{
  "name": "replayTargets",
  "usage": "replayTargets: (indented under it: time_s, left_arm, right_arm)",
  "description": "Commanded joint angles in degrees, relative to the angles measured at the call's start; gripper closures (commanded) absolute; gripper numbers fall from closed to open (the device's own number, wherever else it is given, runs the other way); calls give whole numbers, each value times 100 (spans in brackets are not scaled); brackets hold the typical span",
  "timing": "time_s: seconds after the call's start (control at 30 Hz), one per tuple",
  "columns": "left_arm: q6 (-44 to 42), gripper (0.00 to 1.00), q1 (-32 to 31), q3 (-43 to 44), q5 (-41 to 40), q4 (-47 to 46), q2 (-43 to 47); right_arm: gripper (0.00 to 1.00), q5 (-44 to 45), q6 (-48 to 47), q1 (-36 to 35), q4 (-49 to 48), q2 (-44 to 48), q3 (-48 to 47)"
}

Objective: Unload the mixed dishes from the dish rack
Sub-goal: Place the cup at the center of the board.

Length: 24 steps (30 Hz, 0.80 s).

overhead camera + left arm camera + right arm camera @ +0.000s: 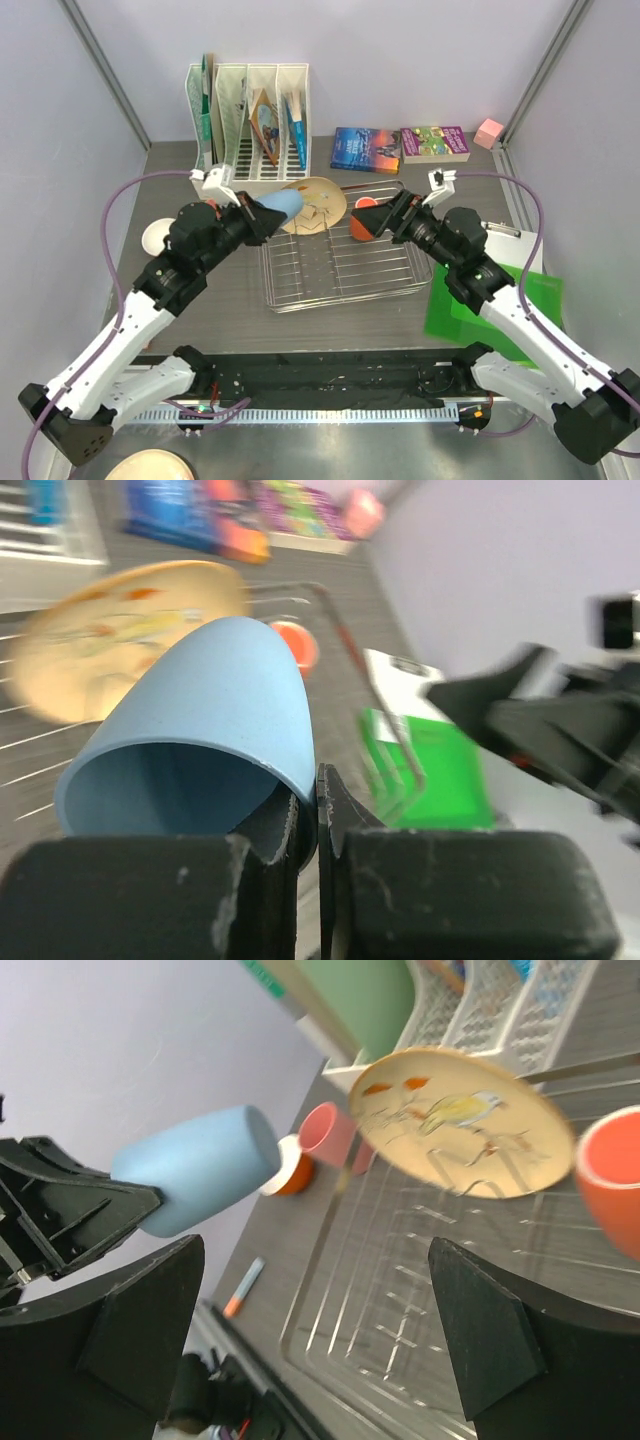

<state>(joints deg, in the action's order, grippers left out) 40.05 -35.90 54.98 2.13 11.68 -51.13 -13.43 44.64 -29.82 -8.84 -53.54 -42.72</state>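
My left gripper is shut on the rim of the grey-blue cup, held on its side above the left edge of the chrome dish rack; in the left wrist view one finger is inside the cup and one outside. The beige plate leans at the rack's far left. The orange mug lies in the rack's far right, just in front of my open, empty right gripper. The right wrist view shows the plate, the mug, a pink cup and an orange bowl left of the rack.
A white slotted file holder, two books and a pink block stand at the back. A green sheet and a white clipboard lie right of the rack. A white dish sits at the left, a marker near the rack.
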Motion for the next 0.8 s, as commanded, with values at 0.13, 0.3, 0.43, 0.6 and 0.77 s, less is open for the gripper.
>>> replayTargets:
  time_s: [0.13,0.3,0.43,0.6,0.77]
  left_arm:
    - [-648,100,1181,1435,-2012,2879,-851]
    - [-701,100,1462,2427,-2805,3314,-1644]
    - [-762,100,1761,3429,-2762,3735,-2619]
    - [-727,100,1999,4659,-2472,4386,-4008]
    - [-674,100,2298,4855,-2252,4413,-4685]
  right_arm:
    - [1,1703,-676,20,1385,212,-140]
    - [2,1774,-755,12,1508,203,-44]
    - [2,1712,-817,12,1569,247,-43]
    - [2,1642,-826,20,1605,388,-8]
    - [2,1686,-940,12,1631,651,149]
